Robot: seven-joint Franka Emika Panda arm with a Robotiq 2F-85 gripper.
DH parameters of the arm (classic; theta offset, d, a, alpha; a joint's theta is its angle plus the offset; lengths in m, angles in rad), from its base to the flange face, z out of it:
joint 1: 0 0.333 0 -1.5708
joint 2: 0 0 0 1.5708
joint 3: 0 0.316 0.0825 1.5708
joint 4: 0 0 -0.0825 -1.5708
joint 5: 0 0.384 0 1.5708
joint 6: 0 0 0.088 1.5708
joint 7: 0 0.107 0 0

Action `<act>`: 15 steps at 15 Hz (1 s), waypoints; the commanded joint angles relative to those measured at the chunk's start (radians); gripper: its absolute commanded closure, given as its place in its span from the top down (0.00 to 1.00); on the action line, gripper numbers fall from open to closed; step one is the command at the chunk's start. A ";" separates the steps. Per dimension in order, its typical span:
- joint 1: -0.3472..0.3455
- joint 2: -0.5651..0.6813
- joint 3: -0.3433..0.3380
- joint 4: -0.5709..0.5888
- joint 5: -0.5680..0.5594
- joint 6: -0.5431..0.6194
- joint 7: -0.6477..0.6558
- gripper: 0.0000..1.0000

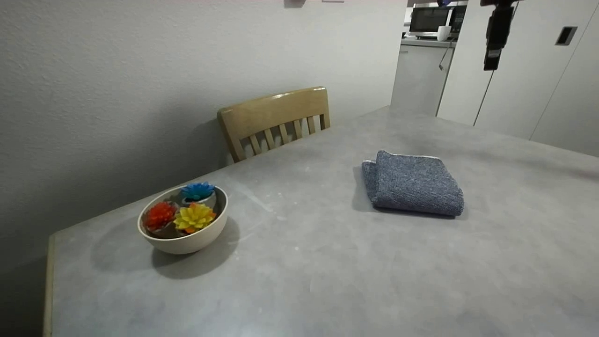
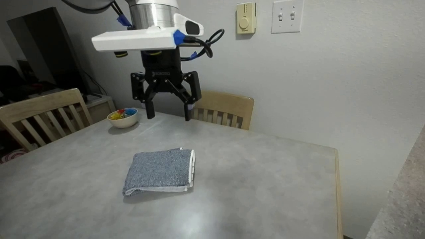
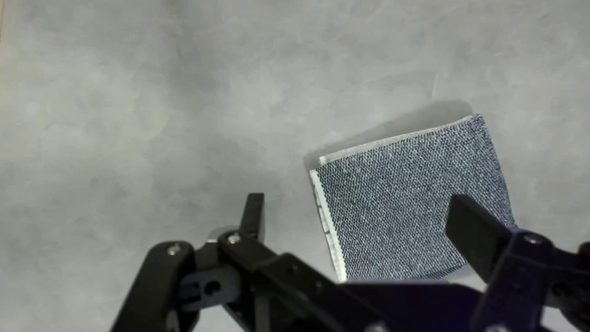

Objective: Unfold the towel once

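A blue-grey folded towel (image 1: pixel 416 182) with white hems lies on the grey table (image 1: pixel 299 281). In an exterior view the towel (image 2: pixel 161 171) shows its stacked layers and white edges at the near and right sides. My gripper (image 2: pixel 169 115) hangs above the table with its two black fingers spread and nothing between them. In the wrist view the gripper's fingers (image 3: pixel 357 205) frame part of the towel (image 3: pixel 405 193) from above; one finger is over bare table left of the white hem, the other overlaps the towel's right part. The towel's lower edge is partly hidden by the gripper.
A cream bowl (image 1: pixel 220 224) with red, yellow and blue artificial succulents stands on the table near the wall side; it also shows in an exterior view (image 2: pixel 123 123). Wooden chairs (image 1: pixel 276 110) (image 2: pixel 46 103) stand at the table's edges.
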 commanded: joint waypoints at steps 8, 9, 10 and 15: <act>-0.037 0.018 0.040 0.001 -0.011 0.109 0.036 1.00; -0.039 0.033 0.043 0.005 -0.006 0.119 0.033 1.00; -0.038 0.041 0.047 0.006 -0.006 0.117 0.033 1.00; -0.051 0.125 0.079 0.040 0.031 0.096 0.006 1.00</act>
